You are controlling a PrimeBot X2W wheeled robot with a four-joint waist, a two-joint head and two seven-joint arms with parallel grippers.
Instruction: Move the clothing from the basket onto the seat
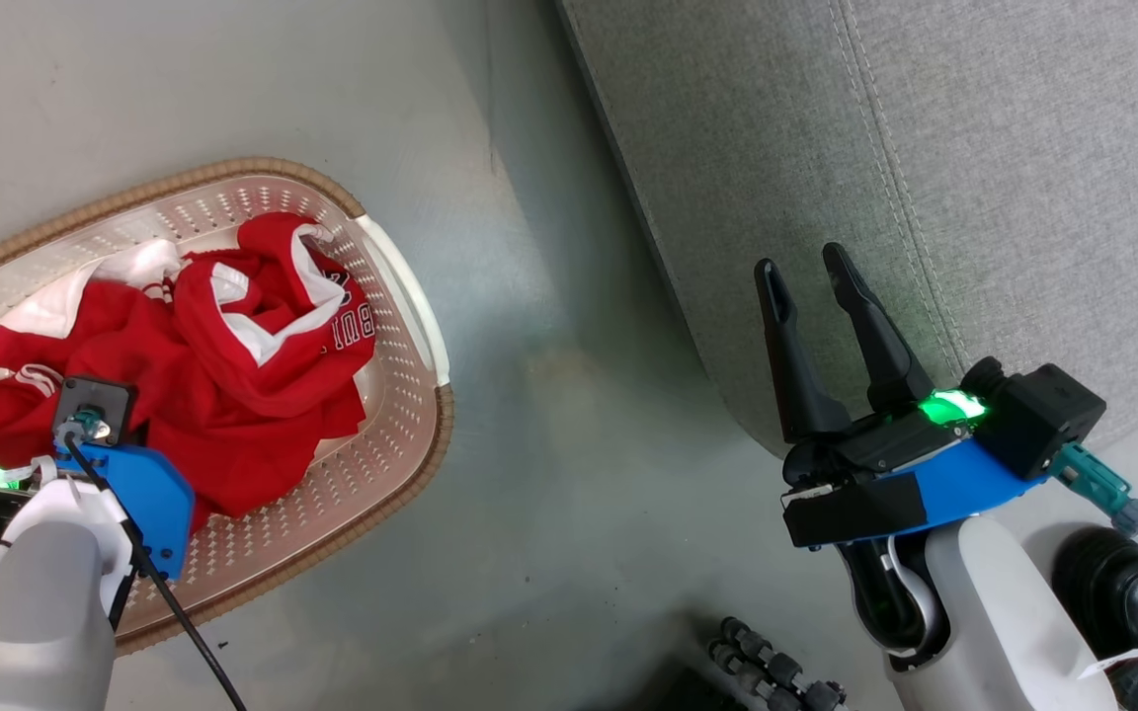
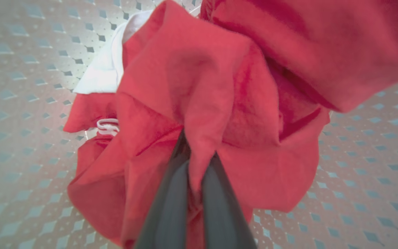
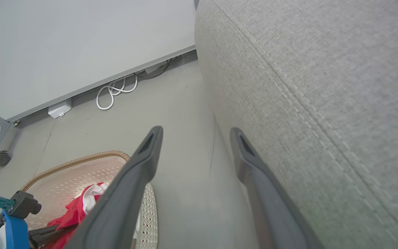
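The left gripper [image 2: 199,147] is down inside the basket [image 1: 184,178], its 2 dark fingers pressed together on a fold of the red clothing [image 1: 233,365]. The clothing lies heaped on the basket's perforated floor, toward the side farthest from the robot. The step in hand looks like the lift-out. The pinch takes just 1 ridge of cloth, so a straight, unhurried rise above the basket's brown rim should come first. That lets the hanging fabric pull free and clear the wall before any sideways travel. The heap is tangled, so more than 1 piece may come up, or the fold may slip, and the cloth between the fingers needs watching. The seat [image 1: 925,197] stands to the right of the basket across a strip of bare floor, and the part in view has no red on it. The right gripper [image 1: 801,262] hovers well clear of the basket at the seat's near edge, fingers spread with nothing between them.
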